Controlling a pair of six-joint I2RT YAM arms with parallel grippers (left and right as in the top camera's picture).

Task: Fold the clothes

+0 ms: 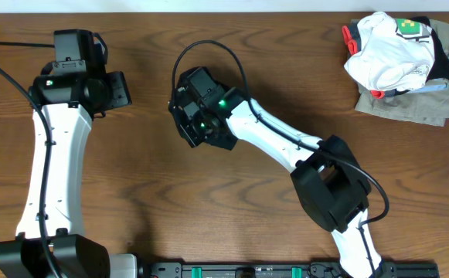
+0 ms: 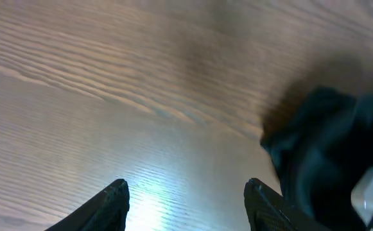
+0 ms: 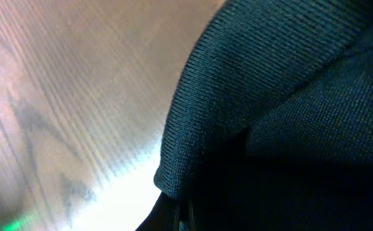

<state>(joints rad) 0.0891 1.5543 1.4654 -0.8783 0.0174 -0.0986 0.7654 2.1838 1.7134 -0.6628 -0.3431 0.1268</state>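
A dark knit garment (image 3: 282, 96) fills most of the right wrist view, bunched right at my right gripper (image 3: 186, 215), whose fingers are closed on its edge. In the overhead view my right gripper (image 1: 187, 123) sits low over the table left of centre, and the garment is hard to tell apart from the wrist. The same dark garment (image 2: 324, 147) shows at the right of the left wrist view. My left gripper (image 2: 186, 192) is open and empty above bare wood; overhead it (image 1: 122, 89) is at the upper left, apart from the garment.
A pile of clothes sits at the back right corner: a crumpled white garment (image 1: 390, 50) with red and green trim lies on folded khaki pieces (image 1: 409, 104). The wooden table (image 1: 209, 201) runs across the view.
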